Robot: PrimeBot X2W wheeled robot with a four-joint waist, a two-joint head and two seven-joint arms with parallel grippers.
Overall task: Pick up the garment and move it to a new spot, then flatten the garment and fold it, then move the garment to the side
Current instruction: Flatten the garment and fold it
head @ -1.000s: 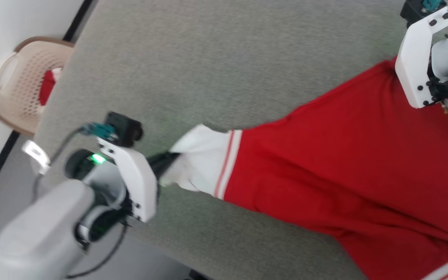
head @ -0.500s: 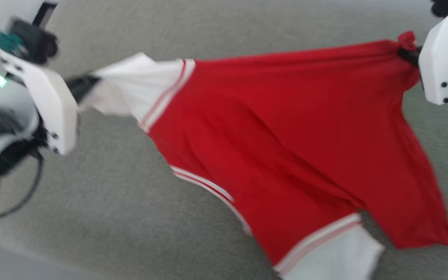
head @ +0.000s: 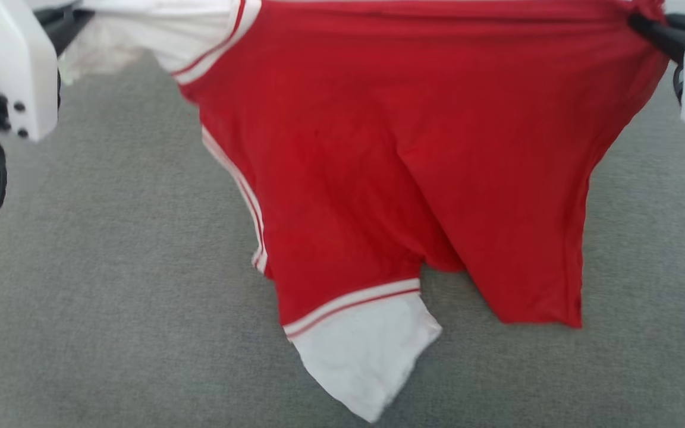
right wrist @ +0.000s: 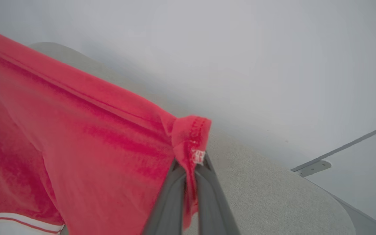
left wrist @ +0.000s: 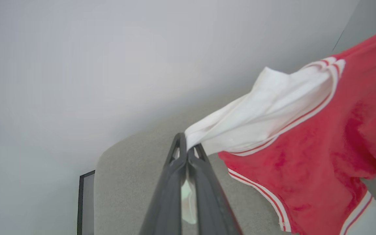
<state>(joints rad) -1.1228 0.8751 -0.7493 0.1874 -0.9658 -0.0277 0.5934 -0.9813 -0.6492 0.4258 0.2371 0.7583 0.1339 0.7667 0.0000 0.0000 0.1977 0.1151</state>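
Currently, the garment (head: 402,148) is held up above the desk (head: 110,267), stretched between the 2 grippers along the top of the head view. The left gripper (left wrist: 185,147) is closed on 1 white cuff (left wrist: 266,107). In the left wrist view its 2 dark fingers (left wrist: 171,182) are pressed together, with a fold of white cloth pinched at the tips and a little more caught lower down between them. The right gripper (right wrist: 191,163) is clamped on a bunched red corner (right wrist: 191,130) of the garment, where a small white tag (right wrist: 198,156) is seen just above the fingertips. Between the 2 holds the upper edge is drawn nearly straight and taut. Below it the red cloth is hung in loose folds over the desk, well in from the rounded corners seen in the wrist views. The 2nd white cuff (head: 366,351), bordered by thin white and red stripes, is hung lowest, and a plain red hem (head: 533,309) is hung just to its right. Whether these low ends are touching the desk cannot be told. A pale wall (left wrist: 77,65) is seen beyond the desk's far edge.
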